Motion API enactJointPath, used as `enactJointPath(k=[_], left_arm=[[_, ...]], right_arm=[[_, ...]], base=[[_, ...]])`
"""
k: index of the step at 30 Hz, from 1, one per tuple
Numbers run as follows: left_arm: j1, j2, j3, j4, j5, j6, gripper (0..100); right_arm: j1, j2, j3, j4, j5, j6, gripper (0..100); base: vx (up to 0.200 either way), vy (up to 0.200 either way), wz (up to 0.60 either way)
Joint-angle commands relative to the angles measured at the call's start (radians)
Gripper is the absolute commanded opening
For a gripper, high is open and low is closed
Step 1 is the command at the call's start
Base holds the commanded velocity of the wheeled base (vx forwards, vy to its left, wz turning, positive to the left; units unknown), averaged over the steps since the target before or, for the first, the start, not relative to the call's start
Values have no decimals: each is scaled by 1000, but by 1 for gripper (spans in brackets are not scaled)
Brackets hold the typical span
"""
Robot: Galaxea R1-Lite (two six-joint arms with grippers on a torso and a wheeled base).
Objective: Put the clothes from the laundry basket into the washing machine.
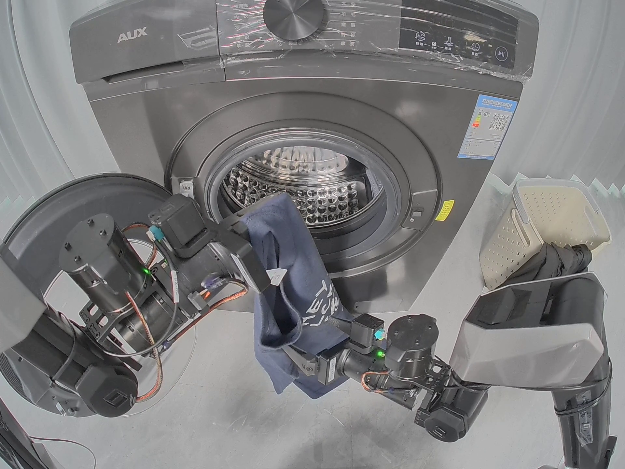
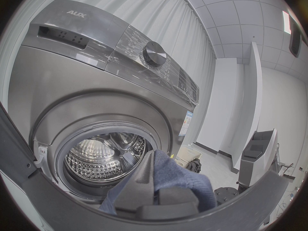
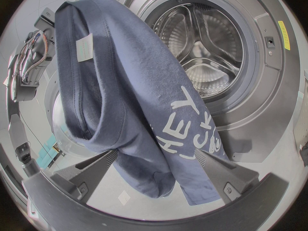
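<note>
Head view: a navy blue cotton T-shirt with white lettering (image 1: 293,275) hung just before the open drum of the grey front-loading washing machine (image 1: 390,118). The left gripper (image 1: 256,245) had its jaws clamped on the top edge, likely to feed it in. The right gripper (image 1: 306,359) had its jaws spread wide around the hanging hem, probably to gather slack. A dark garment (image 1: 560,258) lay over the cream perforated plastic laundry basket (image 1: 553,213).

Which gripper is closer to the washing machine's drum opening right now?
Left. The left gripper holds the navy shirt at the lower rim of the drum opening; the right gripper sits lower and farther out, around the shirt's hanging end.
</note>
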Motion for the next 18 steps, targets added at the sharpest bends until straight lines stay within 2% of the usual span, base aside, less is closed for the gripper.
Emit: enactJointPath(k=[1,4,11,18], left_arm=[[-1,-1,2,-1,0,1,0],[-9,-2,2,-1,2,1,0],[-24,-24,9,1,-3,-1,0],[-30,-25,4,-1,-3,1,0]], right_arm=[[-14,32,-80,2,-6,1,100],[-43,54,-126,10,-23,1,100],[-117,105,-219,14,-25,1,100],[-114,144,-262,14,-20,-4,100]], base=[[0,0,0],[0,0,0],[0,0,0],[0,0,0]])
